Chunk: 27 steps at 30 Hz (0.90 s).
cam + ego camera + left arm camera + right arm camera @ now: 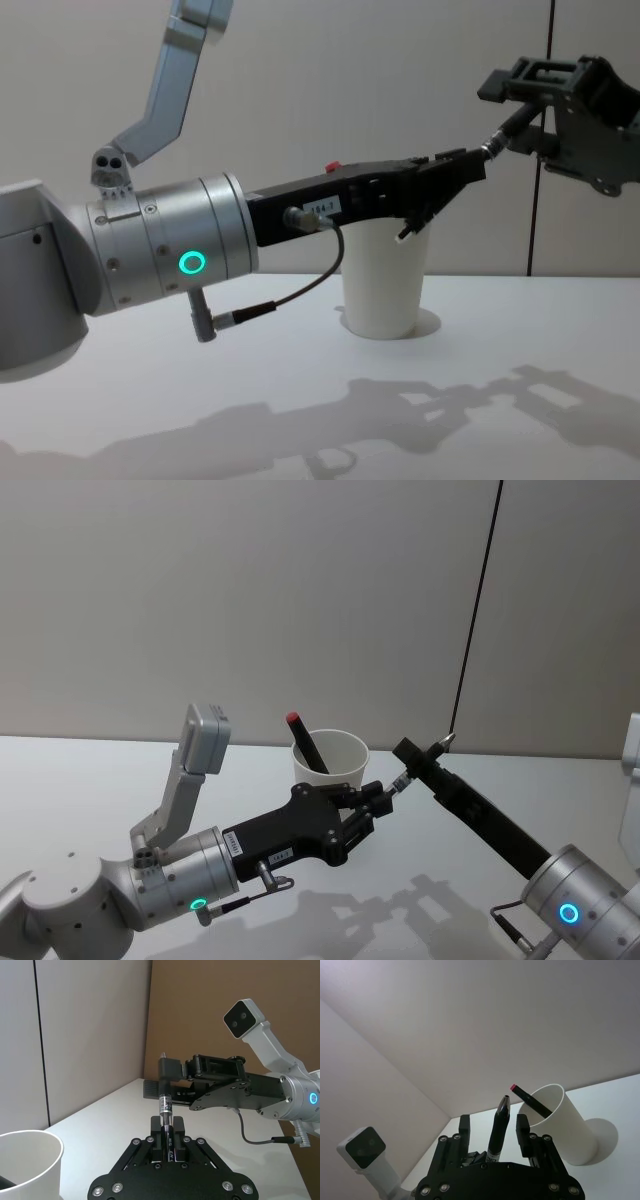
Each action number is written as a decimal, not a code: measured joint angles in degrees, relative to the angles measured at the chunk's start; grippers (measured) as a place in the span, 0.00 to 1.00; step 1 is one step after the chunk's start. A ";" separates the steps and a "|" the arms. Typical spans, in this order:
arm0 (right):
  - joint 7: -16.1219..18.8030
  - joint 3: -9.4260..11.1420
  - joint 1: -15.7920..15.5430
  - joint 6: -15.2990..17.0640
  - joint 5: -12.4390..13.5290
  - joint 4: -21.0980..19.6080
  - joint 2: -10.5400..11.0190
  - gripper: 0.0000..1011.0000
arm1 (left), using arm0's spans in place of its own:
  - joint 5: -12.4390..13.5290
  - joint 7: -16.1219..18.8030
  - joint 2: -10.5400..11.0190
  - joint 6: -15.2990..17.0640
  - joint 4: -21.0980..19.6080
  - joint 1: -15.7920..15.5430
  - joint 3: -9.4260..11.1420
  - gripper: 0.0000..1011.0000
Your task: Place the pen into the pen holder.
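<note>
1. White paper is what the pen holder (345, 768) is made of. It stands on the surface (100, 780) just behind and below the left pincer (167, 1125), and one red-capped pen (304, 742) already leans inside it.
2. The left pincer is closed on the lower barrel of the black pen (165, 1105).
3. The right pincer (494, 1122) stands around the tip end of the same pen. Its jaws are open, with a gap on each side in the right wrist view.
4. Risk: if both pincers hold and one arm moves, the pen may bend, twist or snap out.
5. Risk: if the left pincer lets go before the right one closes, the pen would fall on the surface beside the cup.
6. Risk: the cup looks light, so I judge that a touch from the left pincer's knuckles, close to its rim, could tip it.
7. Risk: the leaning pen takes part of the mouth, so the new pen may hit it.
8. Room: above both pincers and on the surface in front of them there is free space. The wall stands behind the cup.
</note>
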 joint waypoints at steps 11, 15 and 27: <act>-0.09 -0.12 0.06 -0.07 0.00 0.07 0.05 0.24 | 0.00 0.00 0.00 0.00 0.00 0.00 0.00 0.14; -0.07 -0.16 0.09 -0.07 0.01 0.08 0.06 0.14 | 0.02 0.00 0.00 0.00 0.00 0.00 0.00 0.14; -0.17 -0.21 0.10 -0.07 0.00 0.13 0.07 0.13 | 0.00 0.00 0.00 0.00 0.00 0.00 0.00 0.16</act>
